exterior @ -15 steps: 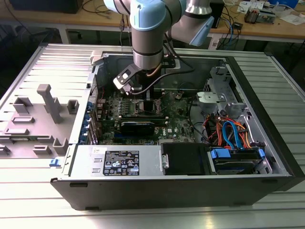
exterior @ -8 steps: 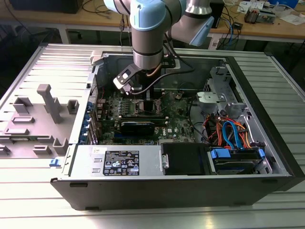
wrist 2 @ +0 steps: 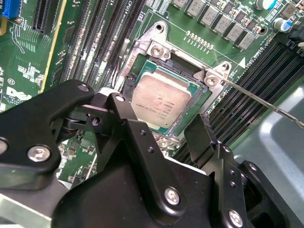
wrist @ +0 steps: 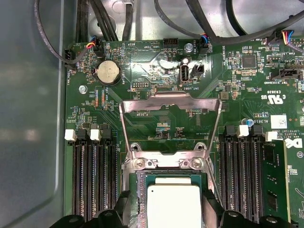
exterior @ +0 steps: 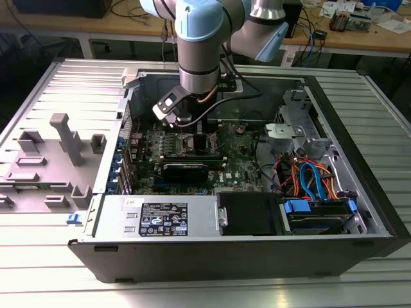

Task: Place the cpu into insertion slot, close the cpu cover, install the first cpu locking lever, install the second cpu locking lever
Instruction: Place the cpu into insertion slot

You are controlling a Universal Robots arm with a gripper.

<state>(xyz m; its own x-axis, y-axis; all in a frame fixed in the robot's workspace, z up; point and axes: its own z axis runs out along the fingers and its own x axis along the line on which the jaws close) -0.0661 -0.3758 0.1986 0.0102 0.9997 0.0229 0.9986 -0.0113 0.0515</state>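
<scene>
Step in hand: placing the cpu (wrist 2: 164, 99) into the insertion slot (wrist 2: 190, 73), judging by how things lie.
Cpu: it lies inside the insertion slot, silver top up, and looks flat and square to the slot's dark rim.
Gripper: the gripper (wrist: 169, 211) hangs directly over the insertion slot, inside the open computer case (exterior: 225, 256).
Fingers: the black fingers (wrist 2: 198, 135) are spread to two opposite sides of the slot, with the cpu between them. The first wrist view shows a thin gap at each edge of the chip, so they do not appear to be pinching it.
Cpu cover: the cpu cover (wrist: 171, 96) stands raised on its hinge at the far edge of the insertion slot, clear of the chip.
Locking lever: a thin metal rod (wrist 2: 256, 97) runs outward from one corner of the insertion slot and is not latched.
Memory slots: the long black memory slots (wrist: 95, 180) flank the insertion slot on both sides, close to the fingers.
Doing it well: the chip probably has to sit level with all four corners inside the rim. The fingers should let go evenly, so that neither side drags or tips the chip across the contact field. They should also stay off the memory slots beside the insertion slot.
Risk: a tilted or shifted chip could bend contacts, so no downward force suits this step.
</scene>
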